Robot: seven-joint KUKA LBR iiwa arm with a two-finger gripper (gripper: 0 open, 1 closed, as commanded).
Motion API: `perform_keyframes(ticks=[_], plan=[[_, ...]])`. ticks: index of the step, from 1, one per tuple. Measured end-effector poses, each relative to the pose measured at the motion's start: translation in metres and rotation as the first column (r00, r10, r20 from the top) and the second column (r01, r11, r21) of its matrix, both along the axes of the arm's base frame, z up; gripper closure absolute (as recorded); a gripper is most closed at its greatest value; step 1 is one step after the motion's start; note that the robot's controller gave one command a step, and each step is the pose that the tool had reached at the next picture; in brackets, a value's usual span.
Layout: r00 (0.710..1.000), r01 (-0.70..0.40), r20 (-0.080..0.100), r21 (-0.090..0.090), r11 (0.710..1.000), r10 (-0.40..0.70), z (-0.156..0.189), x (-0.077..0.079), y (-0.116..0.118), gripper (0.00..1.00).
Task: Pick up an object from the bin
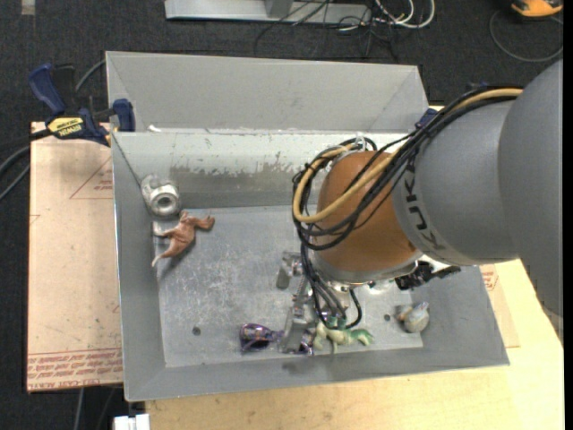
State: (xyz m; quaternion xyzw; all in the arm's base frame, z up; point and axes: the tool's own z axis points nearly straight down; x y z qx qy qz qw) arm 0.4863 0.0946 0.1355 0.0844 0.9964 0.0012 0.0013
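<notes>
– Inside the grey bin [233, 280], biggest first: what've we got?
– Arm [488, 182] comes in from the rt, w/ its orange cover [363, 218] and looped cables [309, 195] over the mid-right floor.
– And the claw?
– Claw [300, 328] sits low, nr the front wall, about centre. Open or shut, can't tell. Same for whether it has hold of anything.
– Loose things?
– Brown toy dinosaur [183, 234] nr the left wall. Silver can-like cylinder [162, 196] just behind it, back-left corner. Green-and-pale toy figure [345, 335] just rt of the claw, by the front wall. Small whitish lump [414, 316] front-right, apart from the claw. Crumpled purple bit [257, 336] just left of the claw.
– So the nearest?
– Green-and-pale figure and purple bit, one each side.
</notes>
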Motion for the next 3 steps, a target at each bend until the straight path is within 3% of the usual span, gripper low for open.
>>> perform_keyframes(ticks=[1,2,3], plan=[[0.923,-0.385,0.006,0.000,0.923,0.385,-0.036,-0.003,-0.010,0.00],[1.000,-0.026,0.011,0.001,1.000,0.026,-0.065,-0.005,-0.002,0.00],[0.960,-0.281,0.008,0.002,0.960,0.281,-0.065,-0.002,0.001,1.00]])
